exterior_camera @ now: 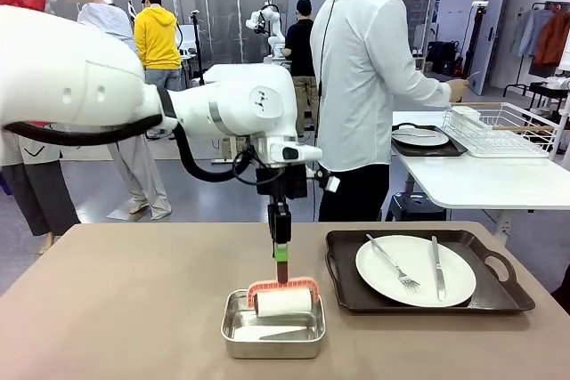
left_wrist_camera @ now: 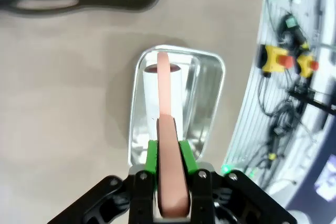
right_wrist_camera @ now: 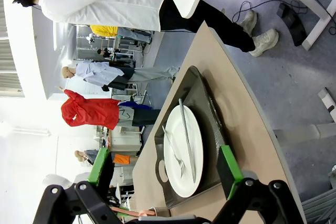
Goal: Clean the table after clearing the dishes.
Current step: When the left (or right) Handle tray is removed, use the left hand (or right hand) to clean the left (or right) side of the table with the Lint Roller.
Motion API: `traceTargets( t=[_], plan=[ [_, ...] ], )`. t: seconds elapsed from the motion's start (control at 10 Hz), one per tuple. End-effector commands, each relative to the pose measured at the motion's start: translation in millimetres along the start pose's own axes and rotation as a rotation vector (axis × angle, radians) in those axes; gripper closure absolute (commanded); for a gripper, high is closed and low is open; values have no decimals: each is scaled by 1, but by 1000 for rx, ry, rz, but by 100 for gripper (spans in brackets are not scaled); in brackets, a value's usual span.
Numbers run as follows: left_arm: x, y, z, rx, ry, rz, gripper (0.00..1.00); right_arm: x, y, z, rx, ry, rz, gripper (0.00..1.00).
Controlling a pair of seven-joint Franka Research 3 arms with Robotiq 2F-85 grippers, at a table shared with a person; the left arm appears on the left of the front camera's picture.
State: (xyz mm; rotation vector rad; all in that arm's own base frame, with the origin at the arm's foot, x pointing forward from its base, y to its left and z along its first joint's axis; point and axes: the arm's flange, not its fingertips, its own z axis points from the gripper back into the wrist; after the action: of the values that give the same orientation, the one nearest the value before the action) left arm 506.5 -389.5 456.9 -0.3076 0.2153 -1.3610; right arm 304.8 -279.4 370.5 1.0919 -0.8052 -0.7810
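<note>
The brownish table (exterior_camera: 134, 309) holds a dark tray (exterior_camera: 343, 300) at the right with a white plate (exterior_camera: 415, 270), fork and knife on it. My left gripper (exterior_camera: 281, 251) points straight down at the table's front middle, shut on the pink handle of a lint roller (exterior_camera: 283, 300) whose white roll is being lifted out of a small steel pan (exterior_camera: 272, 337). In the left wrist view the green pads (left_wrist_camera: 151, 157) clamp that handle (left_wrist_camera: 167, 103) above the pan (left_wrist_camera: 210, 93). My right gripper (right_wrist_camera: 164, 165) is open and empty, hovering off the tray's (right_wrist_camera: 210, 114) end, facing the plate (right_wrist_camera: 184, 150).
A person in a white shirt (exterior_camera: 365, 68) stands behind the table, turned to a smaller white table (exterior_camera: 481, 180) that carries a second tray with a plate (exterior_camera: 419, 138) and a wire rack (exterior_camera: 499, 126). The left half of the big table is bare.
</note>
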Motion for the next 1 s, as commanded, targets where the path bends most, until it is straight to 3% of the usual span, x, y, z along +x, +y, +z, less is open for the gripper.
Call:
traceTargets(
  t=[0.0,0.2,0.4,0.5,0.8,0.9],
  plan=[
    [-65,-43,29,142,-130,193,100,0,2,1,16,-9,-14,0],
    [-156,-52,76,274,-320,372,100,0,2,1,16,-9,-14,0],
    [-253,-44,81,297,-617,688,100,0,2,1,16,-9,-14,0],
    [-287,-38,72,267,-679,829,100,0,2,1,16,-9,-14,0],
    [-317,-14,50,107,-742,1152,100,0,2,1,16,-9,-14,0],
    [-314,-5,41,83,-714,1151,100,0,2,1,16,-9,-14,0]
  ],
)
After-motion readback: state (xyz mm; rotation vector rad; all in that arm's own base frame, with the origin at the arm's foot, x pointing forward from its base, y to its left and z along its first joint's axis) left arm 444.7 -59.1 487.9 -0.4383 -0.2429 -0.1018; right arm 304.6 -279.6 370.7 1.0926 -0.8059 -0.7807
